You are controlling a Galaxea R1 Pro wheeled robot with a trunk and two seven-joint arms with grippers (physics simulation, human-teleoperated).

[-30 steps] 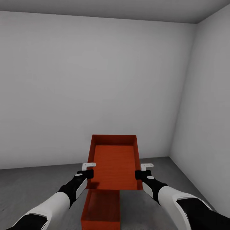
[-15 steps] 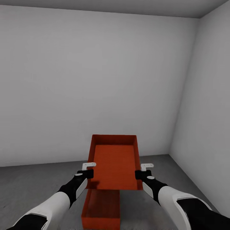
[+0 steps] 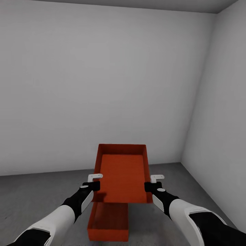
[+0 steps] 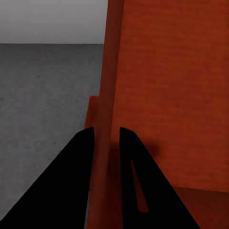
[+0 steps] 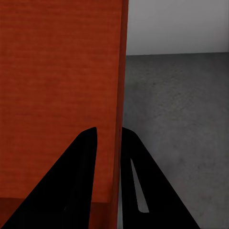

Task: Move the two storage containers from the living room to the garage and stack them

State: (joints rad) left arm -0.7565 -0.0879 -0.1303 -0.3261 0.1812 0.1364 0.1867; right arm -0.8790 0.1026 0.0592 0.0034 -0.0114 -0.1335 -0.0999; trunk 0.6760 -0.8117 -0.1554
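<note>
One orange-red open-topped box (image 3: 122, 172) hangs in the air, each long side wall pinched between a pair of black fingers (image 4: 78, 157). The second box (image 3: 108, 222) sits on the dark grey floor (image 3: 30, 198) below those fingers.

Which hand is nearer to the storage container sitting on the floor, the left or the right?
Left. The left hand grips the held container almost directly above the floor container; the right hand clamps the opposite wall, off to the floor container's right.

Matt ribbed containers (image 3: 121, 177), rough floor (image 3: 34, 194)
</note>
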